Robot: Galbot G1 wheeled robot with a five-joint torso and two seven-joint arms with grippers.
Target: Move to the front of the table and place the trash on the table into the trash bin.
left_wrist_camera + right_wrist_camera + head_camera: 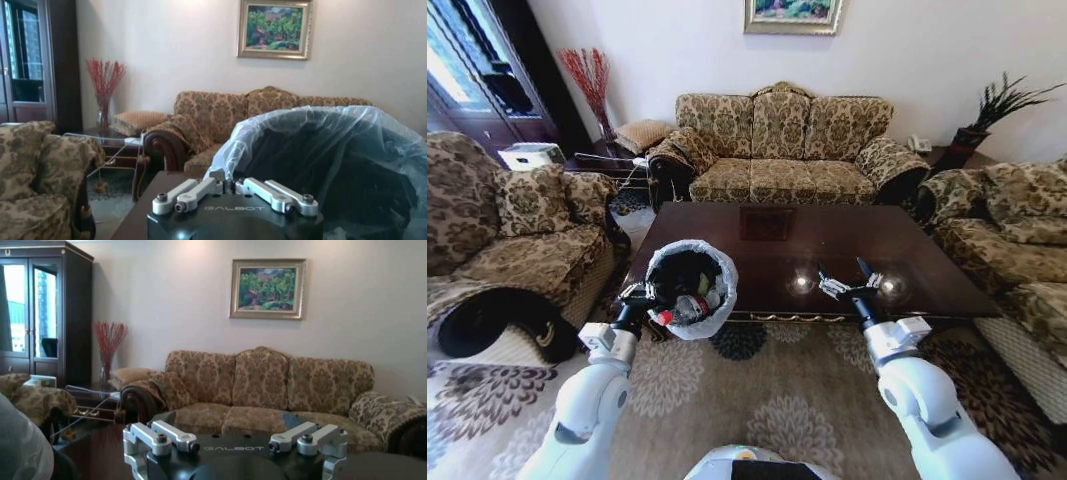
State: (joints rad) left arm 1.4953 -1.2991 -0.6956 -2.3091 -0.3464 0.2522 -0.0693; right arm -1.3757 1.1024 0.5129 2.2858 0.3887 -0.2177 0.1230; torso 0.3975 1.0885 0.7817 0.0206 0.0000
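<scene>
Gripping the crinkly white-lined round black trash bin (pixel 691 288) at its rim with my left pincer (pixel 639 295) at the glossy dark desk's (pixel 827 250) near-left corner, my right pincer (pixel 848 283) hovers open over its near edge.

Table (pixel 777 250): dark wood, v. glossy, mirror-like reflections. Trash bin (pixel 689 290): black, w/ thin crinkly translucent plastic liner. Sofa (pixel 782 150): matt patterned cloth. Right gripper (pixel 848 283): silvery metal fingers, smooth black body.

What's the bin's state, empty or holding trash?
Holding trash: the trash bin shows a red-labelled bottle and white paper inside.
</scene>
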